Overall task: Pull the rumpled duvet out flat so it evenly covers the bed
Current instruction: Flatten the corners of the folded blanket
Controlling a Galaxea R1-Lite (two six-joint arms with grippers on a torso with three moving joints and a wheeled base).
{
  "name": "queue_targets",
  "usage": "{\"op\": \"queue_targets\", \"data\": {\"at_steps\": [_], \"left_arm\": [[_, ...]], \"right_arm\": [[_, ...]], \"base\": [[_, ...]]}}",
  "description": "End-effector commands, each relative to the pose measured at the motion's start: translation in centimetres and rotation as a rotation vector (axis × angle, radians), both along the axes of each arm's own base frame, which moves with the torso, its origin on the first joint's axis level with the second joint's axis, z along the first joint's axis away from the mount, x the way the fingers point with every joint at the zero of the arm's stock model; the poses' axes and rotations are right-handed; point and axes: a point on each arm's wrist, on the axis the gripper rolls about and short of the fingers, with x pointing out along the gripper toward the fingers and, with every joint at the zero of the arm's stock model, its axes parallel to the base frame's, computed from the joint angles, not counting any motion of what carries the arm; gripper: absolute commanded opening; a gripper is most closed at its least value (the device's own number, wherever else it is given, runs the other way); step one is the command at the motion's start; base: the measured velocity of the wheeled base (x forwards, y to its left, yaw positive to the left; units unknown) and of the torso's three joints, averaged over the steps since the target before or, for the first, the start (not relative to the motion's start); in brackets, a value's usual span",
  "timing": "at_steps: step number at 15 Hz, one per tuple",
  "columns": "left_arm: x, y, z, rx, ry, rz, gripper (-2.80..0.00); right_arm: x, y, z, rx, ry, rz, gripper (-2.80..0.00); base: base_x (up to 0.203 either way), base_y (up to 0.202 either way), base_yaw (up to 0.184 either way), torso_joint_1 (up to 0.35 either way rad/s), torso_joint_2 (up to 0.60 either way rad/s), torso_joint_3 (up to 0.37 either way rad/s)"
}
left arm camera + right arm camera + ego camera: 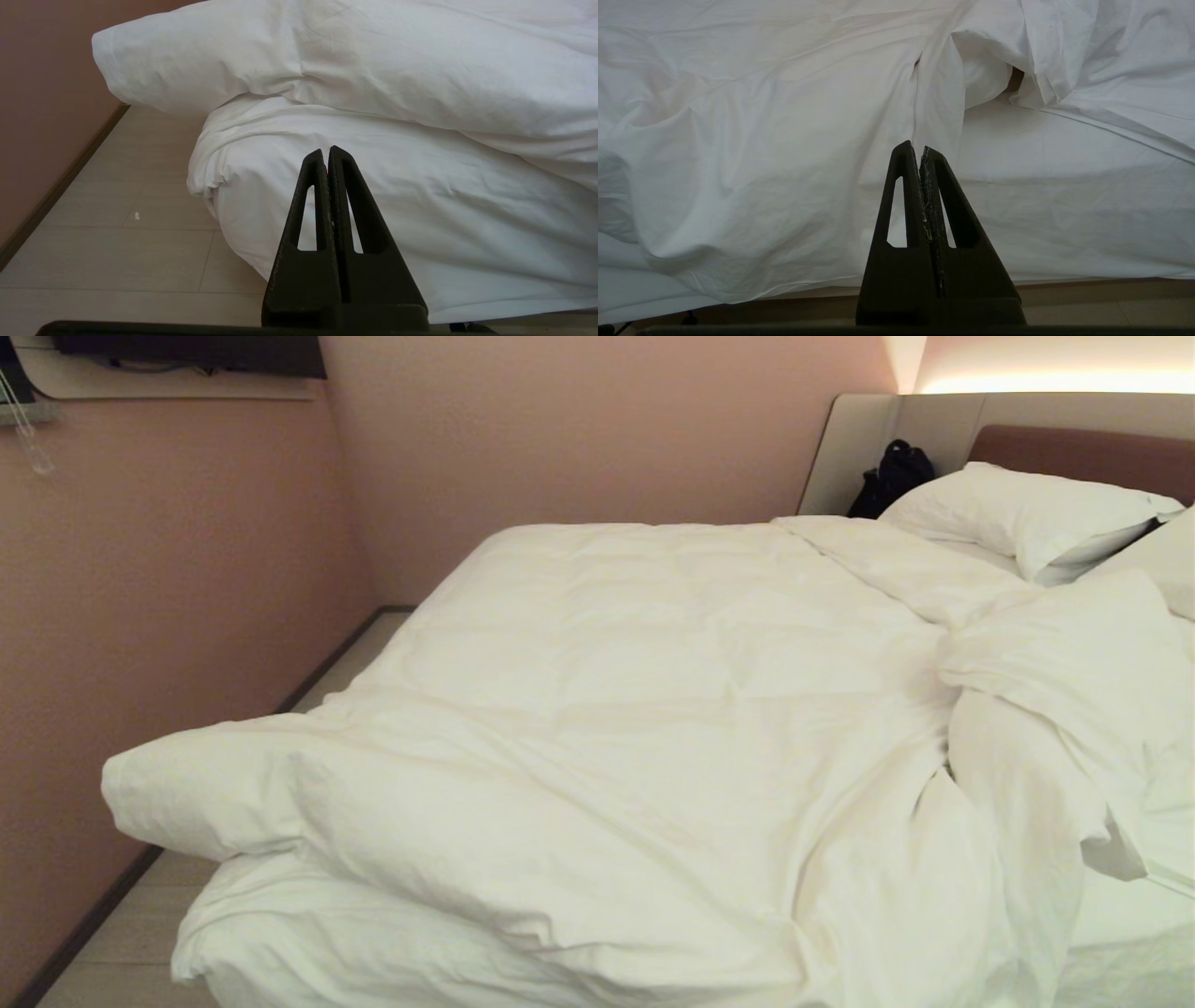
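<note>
Where the pink wall (140, 616) runs along the 9 o'clock side of the head view, a strip of pale tiled floor (121, 933) separates it from the bed (373, 224). Wall is matte, with a dark skirting line at its foot. A dark panel (187, 353) sits at 11 o'clock, top edge.

Duvet (607, 709): thick, puffy, plain white, soft creases, covers most of the mattress. Its 8 o'clock corner (159, 784) bulges past the bed edge over the floor strip. Centre lies fairly flat; toward 3 o'clock it bunches into deep folds and a turned-back flap (1055, 663), leaving bare white sheet (1130, 915) at 4 o'clock.

Left tool (326, 151): black, wedge-shaped fingers with slotted cut-outs, clenched tip to tip on nothing, held just off the sheeted bed side below the overhanging corner.

Right tool (920, 149): same build, scuffed inner faces, clenched and empty, pointing at the rumpled fold near the bare sheet.

At 1–2 o'clock: black bag (892, 476) against the light-grey panel (859, 448), plump white pillow (1018, 513) beside it, brown padded headboard (1083, 457) behind, a second pillow (1167, 560) cut off at the right edge. Lit strip (1055, 381) above the headboard.
</note>
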Motion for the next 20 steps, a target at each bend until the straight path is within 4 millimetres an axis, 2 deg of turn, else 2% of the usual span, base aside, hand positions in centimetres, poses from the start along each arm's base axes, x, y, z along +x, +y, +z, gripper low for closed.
{"op": "queue_targets", "data": {"at_steps": [1,9,12,14,17,18,20], "left_arm": [[0.0,0.0,0.0,0.011,0.0,-0.001,-2.8],[-0.1,0.0,0.3,0.012,-0.005,0.007,-2.8],[-1.0,0.0,4.0,-0.008,-0.099,0.005,-2.8],[-0.6,0.0,7.3,-0.05,-0.105,0.003,-2.8],[1.9,0.0,11.1,-0.186,-0.017,0.001,-2.8],[3.3,0.0,11.9,-0.237,0.033,0.005,-2.8],[7.6,0.1,12.5,-0.308,0.19,0.026,-2.8]], "right_arm": [[0.0,0.0,0.0,0.0,-0.001,0.0,-2.8],[0.0,0.0,0.0,0.0,-0.001,0.0,-2.8],[0.0,0.0,0.0,0.0,-0.001,0.0,-2.8],[0.0,0.0,0.0,0.0,-0.001,0.0,-2.8],[0.0,0.0,0.0,0.0,-0.001,0.0,-2.8],[0.0,0.0,0.0,0.0,-0.001,0.0,-2.8],[0.0,0.0,0.0,0.0,-0.001,0.0,-2.8]], "base": [[0.0,0.0,0.0,0.0,0.0,0.0],[0.0,0.0,0.0,0.0,0.0,0.0],[0.0,0.0,0.0,0.0,0.0,0.0],[0.0,0.0,0.0,0.0,0.0,0.0],[0.0,0.0,0.0,0.0,0.0,0.0],[0.0,0.0,0.0,0.0,0.0,0.0],[0.0,0.0,0.0,0.0,0.0,0.0]]}}
